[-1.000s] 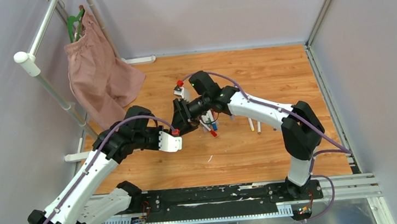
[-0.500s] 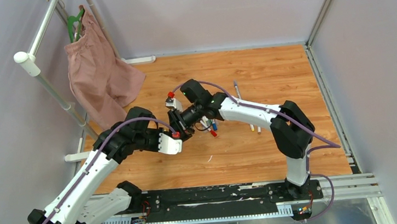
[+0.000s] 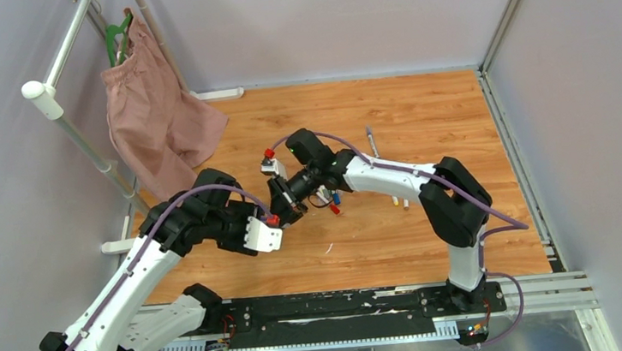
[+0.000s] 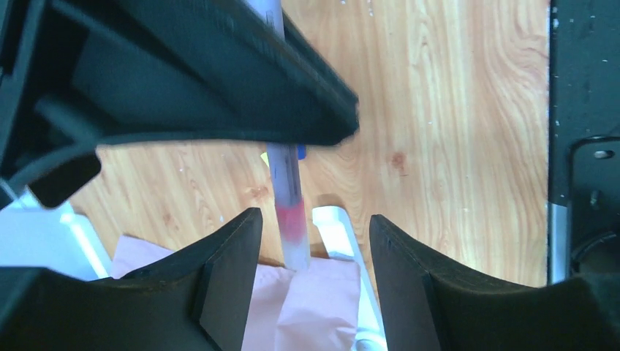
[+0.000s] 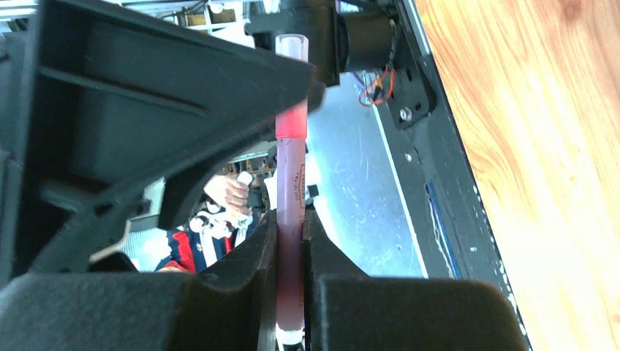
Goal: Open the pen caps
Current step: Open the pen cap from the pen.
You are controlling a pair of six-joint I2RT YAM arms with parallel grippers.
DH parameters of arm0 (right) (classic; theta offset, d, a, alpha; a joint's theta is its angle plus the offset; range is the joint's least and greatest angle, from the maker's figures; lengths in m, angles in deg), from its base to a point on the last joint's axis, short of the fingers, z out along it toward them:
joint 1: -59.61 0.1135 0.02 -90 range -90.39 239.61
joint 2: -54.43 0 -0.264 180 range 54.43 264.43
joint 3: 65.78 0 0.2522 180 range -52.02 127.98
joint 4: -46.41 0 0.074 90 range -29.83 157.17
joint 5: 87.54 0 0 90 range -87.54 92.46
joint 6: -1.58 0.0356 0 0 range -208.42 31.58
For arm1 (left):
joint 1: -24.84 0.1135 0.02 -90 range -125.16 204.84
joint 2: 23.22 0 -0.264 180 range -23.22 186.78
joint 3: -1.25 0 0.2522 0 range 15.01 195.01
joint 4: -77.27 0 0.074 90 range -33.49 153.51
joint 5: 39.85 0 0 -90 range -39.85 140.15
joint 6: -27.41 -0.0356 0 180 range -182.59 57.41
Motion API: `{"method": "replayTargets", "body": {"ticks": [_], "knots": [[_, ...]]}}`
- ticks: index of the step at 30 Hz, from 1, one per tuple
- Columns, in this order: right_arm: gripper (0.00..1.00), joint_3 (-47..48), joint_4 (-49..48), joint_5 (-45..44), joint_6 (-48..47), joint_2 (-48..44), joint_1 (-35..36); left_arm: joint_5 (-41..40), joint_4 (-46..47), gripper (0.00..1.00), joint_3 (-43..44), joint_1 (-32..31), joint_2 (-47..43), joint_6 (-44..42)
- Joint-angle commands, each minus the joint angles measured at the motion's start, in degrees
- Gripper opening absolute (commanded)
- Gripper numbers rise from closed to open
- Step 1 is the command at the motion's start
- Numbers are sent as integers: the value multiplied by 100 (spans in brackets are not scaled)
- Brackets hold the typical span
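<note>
My right gripper (image 5: 291, 216) is shut on a pen (image 5: 292, 164) with a pinkish barrel. The pen's far end has a red band (image 5: 292, 121) and a clear tip. In the left wrist view that end (image 4: 290, 219) hangs between the fingers (image 4: 227, 270) of my open left gripper (image 4: 313, 219), touching neither. From above, the two grippers meet nose to nose, left (image 3: 267, 224) and right (image 3: 284, 202). A red pen cap (image 3: 334, 210) and a blue one (image 3: 336, 197) show in a small cluster of pens just right of them; whether they are loose I cannot tell.
Two short pens (image 3: 399, 200) lie right of the cluster and one pen (image 3: 371, 141) lies farther back on the wooden table (image 3: 383, 246). Pink shorts (image 3: 156, 121) hang from a metal rail (image 3: 71, 130) at the left. A black base rail (image 3: 346, 310) runs along the near edge.
My right gripper moved slightly toward the near edge and shut on the pen. My left gripper let go and opened, then shifted slightly toward the near edge.
</note>
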Motion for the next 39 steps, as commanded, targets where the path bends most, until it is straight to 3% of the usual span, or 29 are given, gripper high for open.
{"method": "replayTargets", "body": {"ticks": [1,8,16,23,31,33,36,37,39], "knots": [[0,-519,37,434,-433,-322,-168,379,-397,61,58,-33,-54,-174],[0,-681,88,468,-619,-414,-177,759,-441,53,188,-36,79,65],[0,-420,-9,585,-600,-388,-152,919,-424,53,172,-37,184,106],[0,-452,-245,666,-491,-417,-121,865,-431,37,211,-28,386,46],[0,-518,-406,801,-532,-536,-73,800,-429,38,244,-31,605,55],[0,-561,-396,802,-560,-563,-74,780,-424,28,255,-31,607,52],[0,-595,-274,755,-685,-566,-78,767,-427,6,315,-37,590,34],[4,-570,-111,674,-797,-548,-74,755,-429,0,336,-34,587,29],[27,-452,270,479,-1038,-495,-62,744,-431,0,365,-33,582,36]]}}
